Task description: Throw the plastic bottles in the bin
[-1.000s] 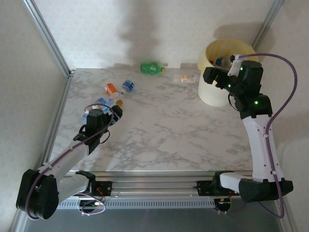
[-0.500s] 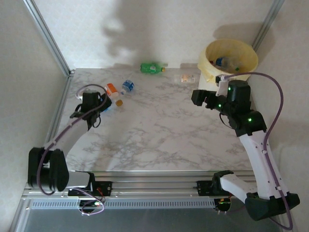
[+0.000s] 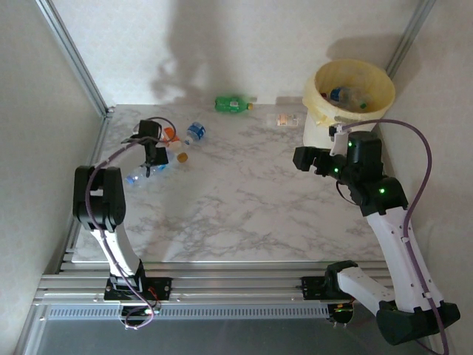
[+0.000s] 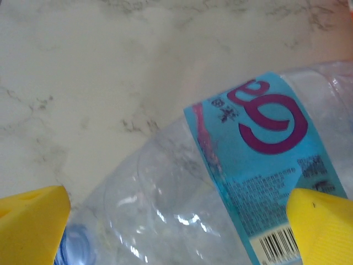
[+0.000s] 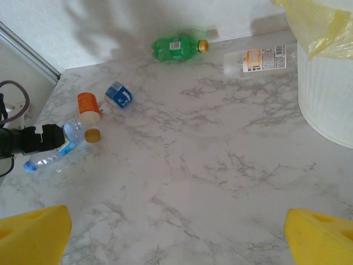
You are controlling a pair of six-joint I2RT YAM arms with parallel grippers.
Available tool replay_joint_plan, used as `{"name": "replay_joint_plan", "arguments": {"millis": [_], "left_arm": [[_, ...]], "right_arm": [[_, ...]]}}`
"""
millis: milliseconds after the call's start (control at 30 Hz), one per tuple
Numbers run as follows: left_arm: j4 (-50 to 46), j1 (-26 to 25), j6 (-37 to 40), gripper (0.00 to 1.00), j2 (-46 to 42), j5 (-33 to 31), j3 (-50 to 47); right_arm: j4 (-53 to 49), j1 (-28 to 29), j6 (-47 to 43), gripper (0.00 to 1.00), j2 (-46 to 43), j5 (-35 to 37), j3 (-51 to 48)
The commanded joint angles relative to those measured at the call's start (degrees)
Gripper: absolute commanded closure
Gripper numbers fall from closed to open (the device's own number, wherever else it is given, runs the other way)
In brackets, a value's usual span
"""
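My left gripper (image 4: 176, 226) is open, its yellow fingertips (image 4: 33, 221) standing on either side of a clear plastic bottle (image 4: 220, 182) with a blue label that lies on the marble table; from above, that gripper (image 3: 150, 164) hangs over this bottle (image 3: 136, 177) at the back left. My right gripper (image 3: 304, 159) is open and holds nothing, just left of the cream bin (image 3: 353, 103) with its yellow bag. Several bottles (image 3: 341, 94) lie inside the bin. More bottles lie loose: a green one (image 3: 235, 104), a clear one with an orange label (image 3: 285, 119), a blue-labelled one (image 3: 196, 132) and an orange one (image 3: 171, 135).
A loose yellow cap (image 3: 182, 157) lies beside the left cluster. The table (image 3: 244, 200) is walled at the back and left, with a metal rail (image 3: 74, 52) along the left edge. In the right wrist view the bin (image 5: 328, 83) stands at the right edge.
The left arm has stretched toward the back left and come down over the blue-labelled bottle. The right arm has drawn back from over the bin and come lower, to the bin's left.
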Motion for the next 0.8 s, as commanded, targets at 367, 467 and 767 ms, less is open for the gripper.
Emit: {"name": "replay_joint_plan", "arguments": {"millis": [367, 467, 767], "left_arm": [[-6.1, 3.8, 5.5, 0.01, 10.8, 6.1, 7.7], [-4.8, 4.2, 4.6, 0.03, 10.7, 9.0, 6.5], [-2.8, 5.0, 1.4, 0.21, 8.7, 13.6, 0.8]], "right_arm": [[-0.4, 0.7, -0.1, 0.01, -0.2, -2.5, 0.5], [-0.5, 0.7, -0.2, 0.01, -0.4, -2.4, 0.9], [-0.2, 0.8, -0.1, 0.01, -0.5, -2.5, 0.9]]}}
